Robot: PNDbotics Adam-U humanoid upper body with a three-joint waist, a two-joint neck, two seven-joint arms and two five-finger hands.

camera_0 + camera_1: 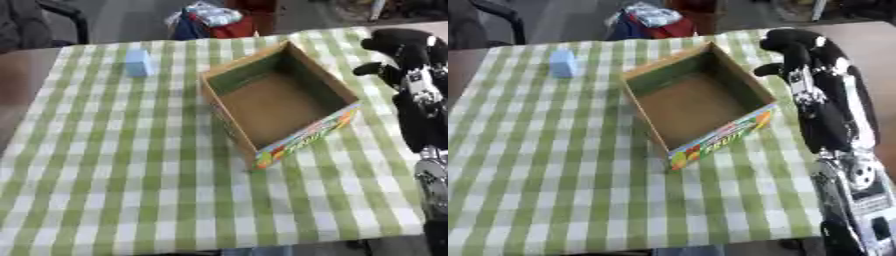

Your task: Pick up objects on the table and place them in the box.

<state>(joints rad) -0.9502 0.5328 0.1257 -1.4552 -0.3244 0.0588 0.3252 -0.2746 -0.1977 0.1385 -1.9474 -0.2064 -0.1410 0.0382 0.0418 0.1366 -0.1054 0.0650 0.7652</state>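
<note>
The box (280,102) sits open-topped and empty near the middle of the bench (114,165), turned at an angle w/ its printed side facing the near edge, prob. so either arm can drop things in from above. A small light-blue block (137,62) stands well apart from it toward the far left corner, untouched and the only loose item I can spot on the checked cloth. The right hand (794,45) hangs beside the box's far right corner, fingers curled together w/ nothing in them; left hand isn't showing at all.
</note>
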